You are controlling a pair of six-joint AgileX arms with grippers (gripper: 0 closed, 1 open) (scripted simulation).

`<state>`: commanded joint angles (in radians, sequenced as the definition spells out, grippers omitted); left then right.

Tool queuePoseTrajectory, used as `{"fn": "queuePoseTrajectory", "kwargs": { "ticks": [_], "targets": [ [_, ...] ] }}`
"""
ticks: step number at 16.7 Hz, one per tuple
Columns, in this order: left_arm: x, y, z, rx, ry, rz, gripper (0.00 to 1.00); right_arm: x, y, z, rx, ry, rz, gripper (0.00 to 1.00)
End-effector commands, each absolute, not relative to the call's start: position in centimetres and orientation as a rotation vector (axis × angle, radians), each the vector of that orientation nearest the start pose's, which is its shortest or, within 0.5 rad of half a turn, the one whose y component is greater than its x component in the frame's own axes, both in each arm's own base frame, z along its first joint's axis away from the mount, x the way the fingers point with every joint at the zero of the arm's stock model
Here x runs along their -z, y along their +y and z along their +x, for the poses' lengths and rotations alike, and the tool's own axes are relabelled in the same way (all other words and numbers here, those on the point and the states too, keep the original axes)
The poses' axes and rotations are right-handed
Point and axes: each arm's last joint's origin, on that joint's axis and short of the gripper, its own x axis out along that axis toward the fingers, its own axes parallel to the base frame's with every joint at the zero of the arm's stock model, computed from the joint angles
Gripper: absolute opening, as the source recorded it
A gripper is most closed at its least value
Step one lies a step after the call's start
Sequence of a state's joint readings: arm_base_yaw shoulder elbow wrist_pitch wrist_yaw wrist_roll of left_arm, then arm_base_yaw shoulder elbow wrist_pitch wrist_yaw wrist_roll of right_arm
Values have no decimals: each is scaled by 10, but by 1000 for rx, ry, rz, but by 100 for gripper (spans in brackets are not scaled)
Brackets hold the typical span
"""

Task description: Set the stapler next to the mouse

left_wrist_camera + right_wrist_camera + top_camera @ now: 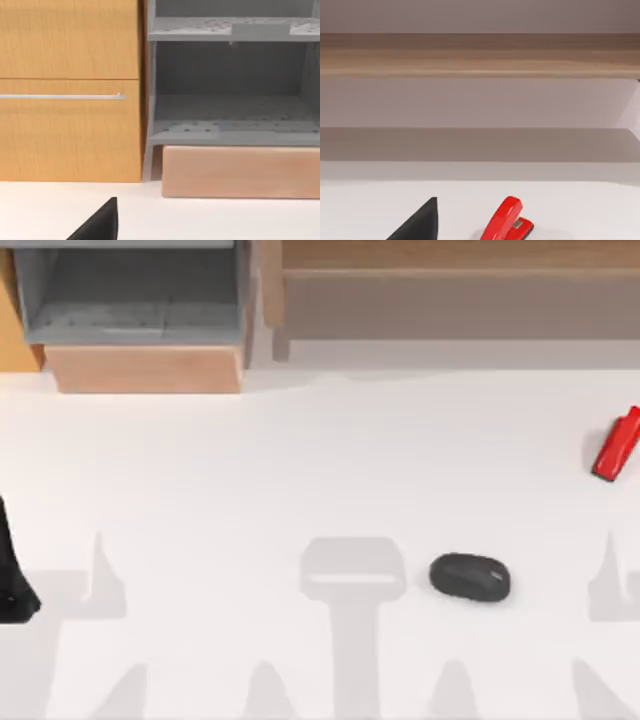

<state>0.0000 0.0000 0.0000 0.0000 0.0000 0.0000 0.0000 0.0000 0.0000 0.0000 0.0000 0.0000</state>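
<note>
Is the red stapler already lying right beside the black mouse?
No, in the top view the stapler lies far off at the table's right edge, well apart from the mouse.

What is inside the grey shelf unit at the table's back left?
The grey shelf unit has bare compartments in the left wrist view; nothing sits on its visible shelves. Its top compartment runs out of frame, so that part stays unknown.

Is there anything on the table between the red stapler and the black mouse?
No. In the top view, only bare white table lies between the stapler and the mouse.
</note>
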Motion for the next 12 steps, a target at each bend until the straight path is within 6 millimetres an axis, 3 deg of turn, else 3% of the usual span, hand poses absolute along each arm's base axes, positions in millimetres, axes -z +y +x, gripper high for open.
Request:
{"fn": "queuePoseTrajectory", "kwargs": {
  "ticks": [3, 7, 12],
  "targets": [
    [-160, -1, 106, 0, 0, 0, 100, -162, -1, 106, -1, 5, 5, 100],
    [-160, -1, 106, 0, 0, 0, 100, -186, -1, 109, -1, 92, 72, 100],
    [-160, -1, 106, 0, 0, 0, 100, -227, -2, 141, 61, 410, 216, 100]
  ]
}}
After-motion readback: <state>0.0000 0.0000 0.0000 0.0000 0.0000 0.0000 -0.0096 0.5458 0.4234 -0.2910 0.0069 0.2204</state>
